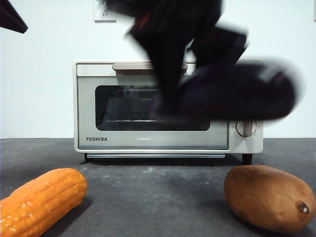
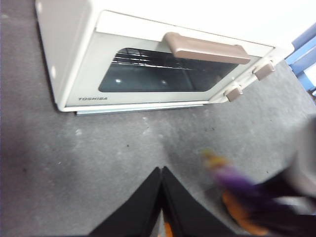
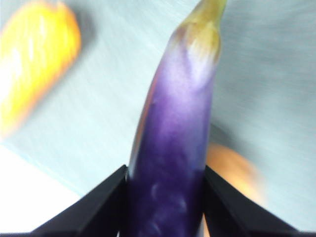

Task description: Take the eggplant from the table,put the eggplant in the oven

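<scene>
Right wrist view shows the right gripper (image 3: 165, 197) clamping the eggplant (image 3: 175, 148) above the table (image 3: 98, 123). Left gripper (image 2: 161, 197) waits closed, empty. Risk: the oven (image 1: 148, 133) door looks closed, blocking entry.

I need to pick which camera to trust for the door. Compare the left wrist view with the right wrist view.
Only the left wrist view shows the TOSHIBA oven, its door shut under the beige handle, plus the left claw, jaws together and empty. Only the right wrist view clearly shows the corn cob. Both show the right claw clamped on the eggplant, the grey table and the sweet potato.
</scene>
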